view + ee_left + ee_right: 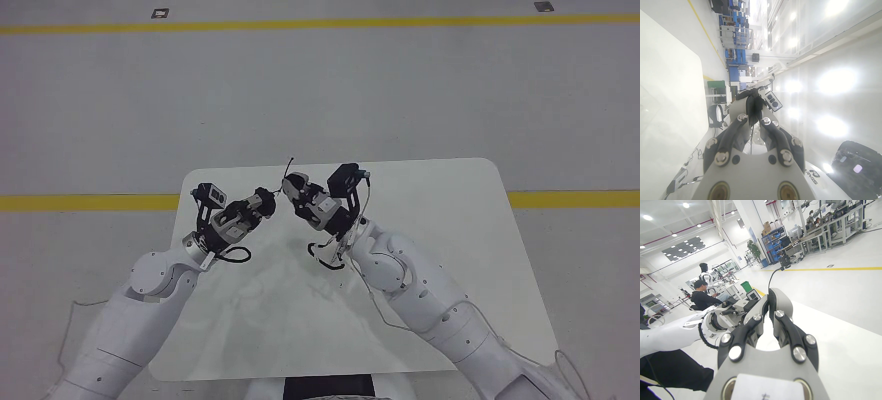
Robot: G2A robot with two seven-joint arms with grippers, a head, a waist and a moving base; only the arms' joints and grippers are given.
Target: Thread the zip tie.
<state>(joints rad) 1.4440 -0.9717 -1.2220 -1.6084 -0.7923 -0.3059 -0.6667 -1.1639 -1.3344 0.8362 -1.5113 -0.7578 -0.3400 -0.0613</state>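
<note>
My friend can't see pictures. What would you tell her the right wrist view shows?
The robot's right hand is shut on a thin black plastic zip tie, whose free end curves upward from the fingertips. A white table lies below.

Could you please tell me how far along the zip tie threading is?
Done: the zip tie is off the table, pinched in the right gripper. In hand: the left gripper is shut, apparently on its strap. Remaining: its head stands free; no loop is closed.
</note>
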